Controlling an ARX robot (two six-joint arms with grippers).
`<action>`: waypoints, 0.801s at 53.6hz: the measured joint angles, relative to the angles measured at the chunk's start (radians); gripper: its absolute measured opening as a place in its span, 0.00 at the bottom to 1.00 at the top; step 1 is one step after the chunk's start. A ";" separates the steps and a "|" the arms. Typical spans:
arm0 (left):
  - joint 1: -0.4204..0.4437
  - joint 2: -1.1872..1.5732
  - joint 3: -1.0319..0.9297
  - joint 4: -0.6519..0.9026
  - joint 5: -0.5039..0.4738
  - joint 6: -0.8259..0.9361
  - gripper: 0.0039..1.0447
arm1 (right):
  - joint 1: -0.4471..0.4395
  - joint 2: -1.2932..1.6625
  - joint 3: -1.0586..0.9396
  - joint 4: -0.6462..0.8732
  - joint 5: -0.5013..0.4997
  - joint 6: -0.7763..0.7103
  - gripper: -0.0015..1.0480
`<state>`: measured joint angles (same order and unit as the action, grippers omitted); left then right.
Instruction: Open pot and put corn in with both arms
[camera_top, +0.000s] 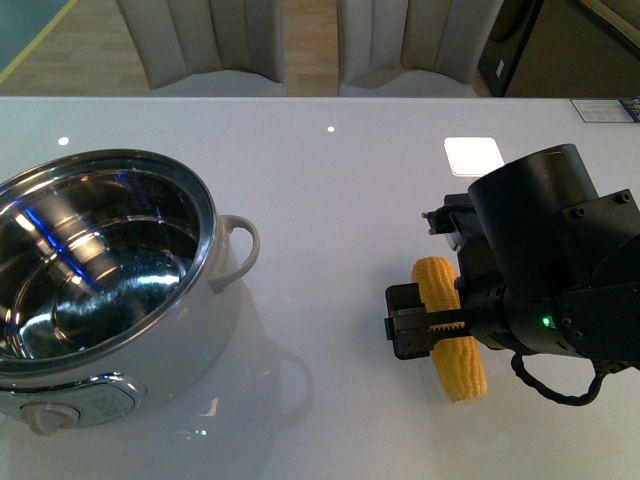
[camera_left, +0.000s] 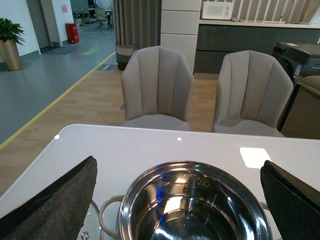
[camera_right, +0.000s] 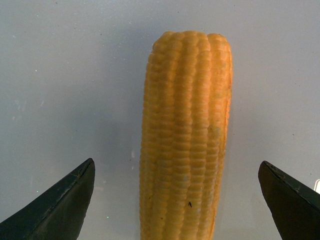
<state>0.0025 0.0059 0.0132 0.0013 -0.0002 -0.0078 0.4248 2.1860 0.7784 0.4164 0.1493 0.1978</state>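
The pot (camera_top: 215, 315) stands at the left of the white table with no lid on it, and its shiny steel inside is bare. The left wrist view looks down into the pot (camera_left: 150, 176). My left gripper (camera_left: 178, 160) is held open and level, short of it, a dark finger on each side, and does not show in the front view. The yellow corn (camera_top: 438, 280) lies on the table at the right. My right gripper (camera_right: 176, 161) is open and straddles the corn (camera_right: 185, 140), with clear gaps to both fingers. From the front, the black right arm (camera_top: 550, 260) covers the cob's middle.
Two beige chairs (camera_left: 157, 85) stand past the table's far edge. A bright square light reflection (camera_top: 473, 155) lies on the table behind the right arm. A flat dark item (camera_top: 605, 110) rests at the far right corner. The pot's looped handle (camera_top: 240, 250) points toward the corn.
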 joint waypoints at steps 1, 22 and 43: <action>0.000 0.000 0.000 0.000 0.000 0.000 0.93 | -0.001 0.006 0.005 -0.002 0.000 -0.001 0.91; 0.000 0.000 0.000 0.000 0.000 0.000 0.93 | -0.008 0.087 0.045 -0.037 -0.016 -0.009 0.46; 0.000 0.000 0.000 0.000 0.000 0.000 0.93 | 0.002 -0.098 -0.008 -0.054 -0.117 0.038 0.22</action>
<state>0.0025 0.0059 0.0132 0.0013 -0.0002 -0.0082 0.4267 2.0880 0.7704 0.3622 0.0326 0.2356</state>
